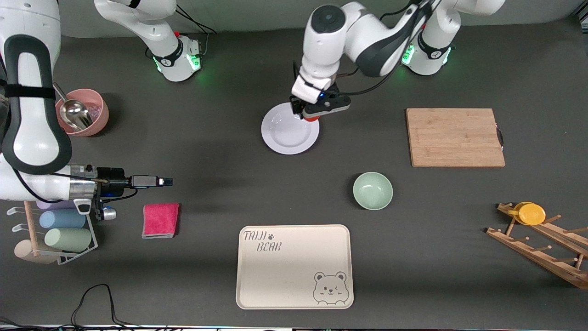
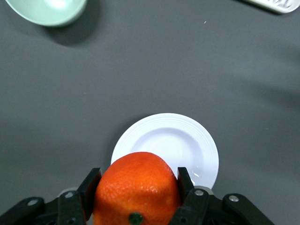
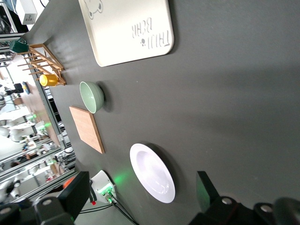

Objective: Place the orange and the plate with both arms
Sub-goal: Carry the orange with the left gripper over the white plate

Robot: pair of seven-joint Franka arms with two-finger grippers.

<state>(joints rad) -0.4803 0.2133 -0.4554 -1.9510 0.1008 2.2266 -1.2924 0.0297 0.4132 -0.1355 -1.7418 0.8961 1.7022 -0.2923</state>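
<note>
Over plate (image 1: 289, 133) rim, left gripper (image 1: 311, 115) clenched on orange (image 2: 137, 188); right gripper (image 3: 140, 199) waits, fingers spread

Bright orange (image 2: 137, 185), pale white plate (image 1: 287, 135), mint-green bowl (image 1: 372, 191), cream tray (image 1: 257, 280) printed with a bear.

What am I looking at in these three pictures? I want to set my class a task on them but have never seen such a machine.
Two white robot arms stand at a dark table. One picture looks down from across the table; the others come from cameras on each wrist. The left gripper is shut on an orange over the edge of the plate. The right gripper waits open near the pink cloth. Also on the table: a green bowl, a cutting board and a bear tray.
</note>
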